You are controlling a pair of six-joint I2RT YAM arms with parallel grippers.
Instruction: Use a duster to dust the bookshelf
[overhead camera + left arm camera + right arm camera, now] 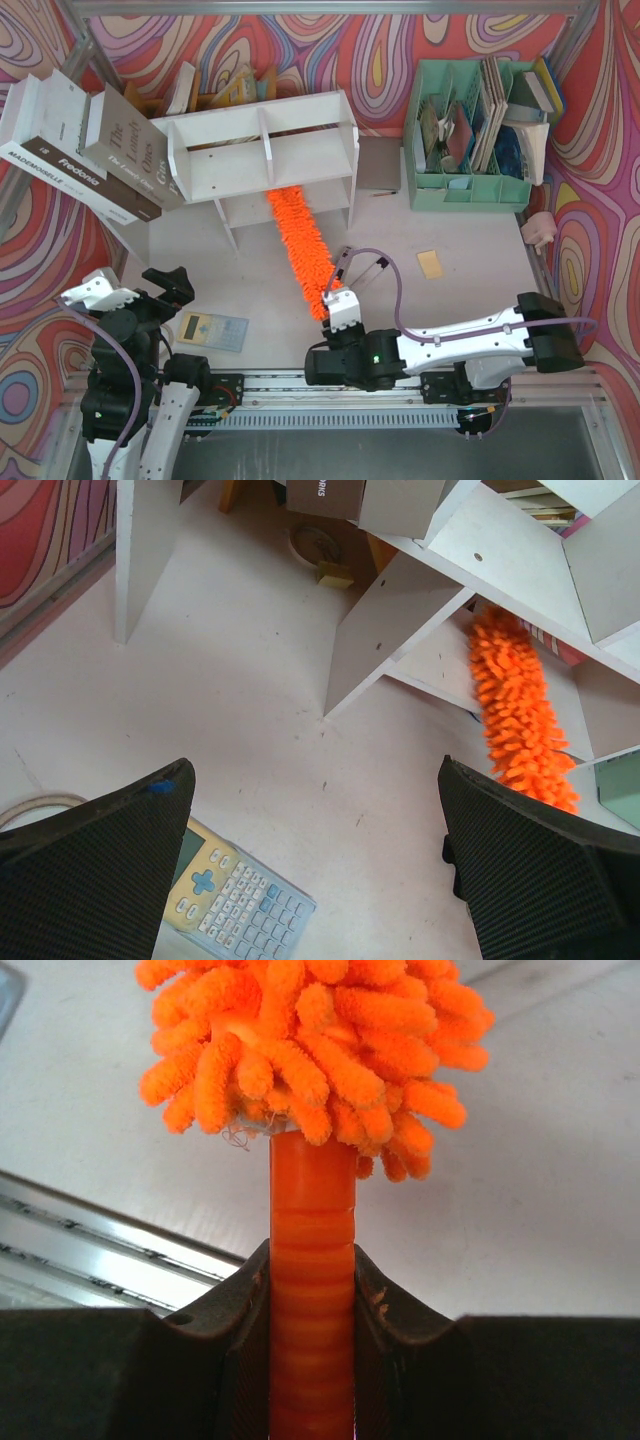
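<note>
At the near-left corner, the left gripper [315,770] hangs with its black fingers spread wide, holding nothing, above a pale blue and yellow calculator [212,331]. The wide white wooden two-tier bookshelf [260,150] lies toward the far edge, left of centre. The long fluffy orange microfibre duster [300,245] reaches from the shelf's lower tier back toward the near edge, where the right gripper [312,1310] clamps its ribbed orange plastic handle. A mint-green plastic slotted organiser [470,190] fills the far-right corner.

We see a bright orange duster [300,245], a white bookshelf [240,165], a mint-green organiser [470,192] at two o'clock, and swirly multicoloured walls [400,40].
</note>
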